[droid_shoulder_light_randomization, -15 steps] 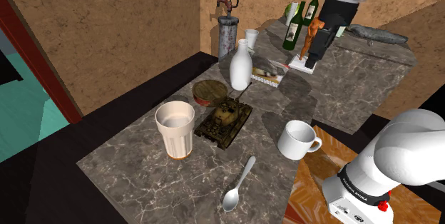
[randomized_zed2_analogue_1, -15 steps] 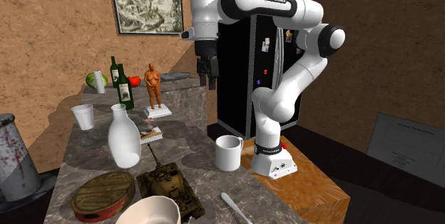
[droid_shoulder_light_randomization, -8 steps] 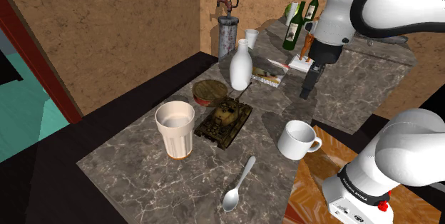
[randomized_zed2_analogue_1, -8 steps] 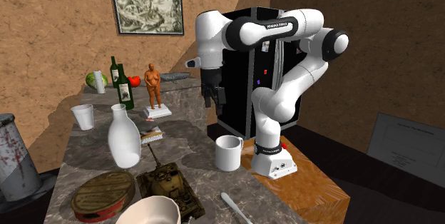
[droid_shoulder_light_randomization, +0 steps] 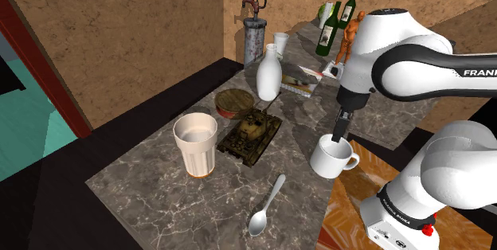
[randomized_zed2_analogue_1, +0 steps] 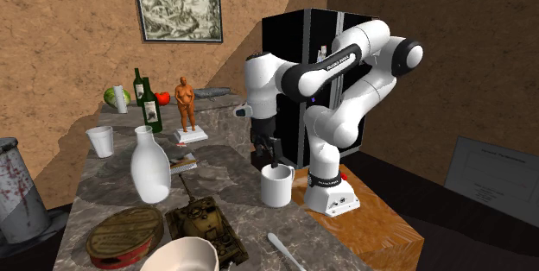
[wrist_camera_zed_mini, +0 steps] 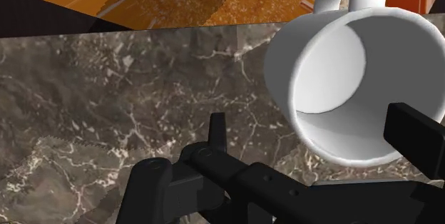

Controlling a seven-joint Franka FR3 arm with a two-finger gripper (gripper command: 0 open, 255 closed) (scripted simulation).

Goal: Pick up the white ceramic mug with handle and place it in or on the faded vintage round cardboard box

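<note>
Stretching diagonally through the shoulder view, a dark veined marble counter (droid_shoulder_light_randomization: 151, 193) bears everything else. The white arm (droid_shoulder_light_randomization: 414, 57) rises from its orange-brown stand (droid_shoulder_light_randomization: 350, 201) at that view's lower right and bends down over the counter's near edge. In the second exterior view a tall black cabinet (randomized_zed2_analogue_1: 285, 32) stands behind the arm and a framed picture (randomized_zed2_analogue_1: 177, 8) hangs on the brown wall. A grey canister (droid_shoulder_light_randomization: 254, 37) stands at the counter's far end, with two green wine bottles (droid_shoulder_light_randomization: 328, 32) further to the shoulder view's right. A white bottle (droid_shoulder_light_randomization: 269, 75) stands nearer the middle, and a large pale tumbler (droid_shoulder_light_randomization: 195, 143) sits towards the shoulder view's left. A camouflage toy tank (droid_shoulder_light_randomization: 251, 133) lies between the tumbler and the white mug (droid_shoulder_light_randomization: 330, 157). The mug stands upright at the counter edge next to the stand, with its handle turned towards the stand. The low round box (droid_shoulder_light_randomization: 235, 102), brown on top with a reddish side, rests between the white bottle and the tank, well apart from the mug. The black gripper (droid_shoulder_light_randomization: 340, 131) hangs right above the mug's rim and points down. In the wrist view its fingers (wrist_camera_zed_mini: 218, 131) are spread wide and clasp nothing. Part of the mug's rim (wrist_camera_zed_mini: 342, 80) lies between them, and I cannot tell whether either finger touches it. A spoon (droid_shoulder_light_randomization: 265, 206) lies near the counter's front edge, an orange figurine (droid_shoulder_light_randomization: 348, 37) stands on a white base by the bottles, and a small white cup (droid_shoulder_light_randomization: 280, 43) sits beside the canister.
</note>
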